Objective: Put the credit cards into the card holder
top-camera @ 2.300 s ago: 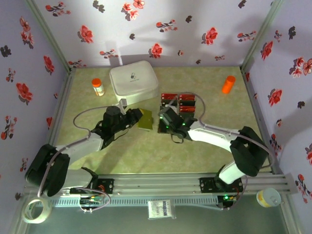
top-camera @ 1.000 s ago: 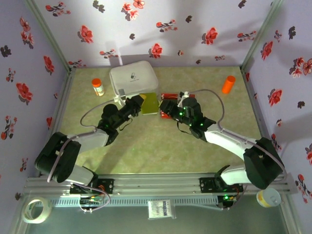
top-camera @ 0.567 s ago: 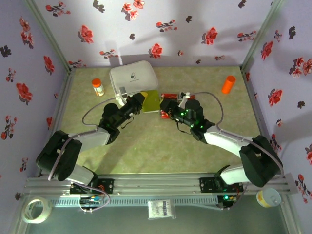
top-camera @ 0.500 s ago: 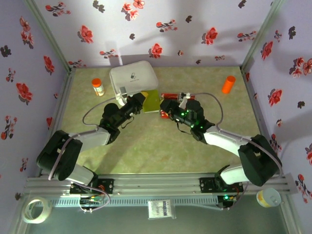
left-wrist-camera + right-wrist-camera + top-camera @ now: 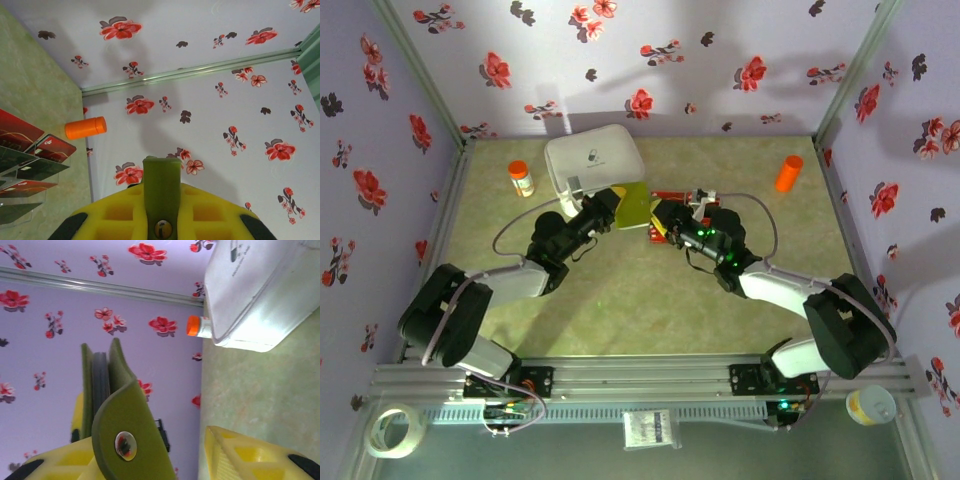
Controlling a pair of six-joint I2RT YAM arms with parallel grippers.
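Lilac floral walls enclose a mottled green table (image 5: 620,320). Near its middle, just in front of a white box (image 5: 593,160), the left gripper (image 5: 611,209) is clamped tight on the olive card holder (image 5: 634,205). The right gripper (image 5: 666,217) stands partly open: the holder's snap flap lies against one finger (image 5: 62,460) and the other stands clear. Red and black credit cards (image 5: 50,147) lie just beside the right gripper.

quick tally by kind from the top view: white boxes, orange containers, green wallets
white rounded box: 1
orange cylindrical containers: 2
olive-green square card holder: 1
total: 4
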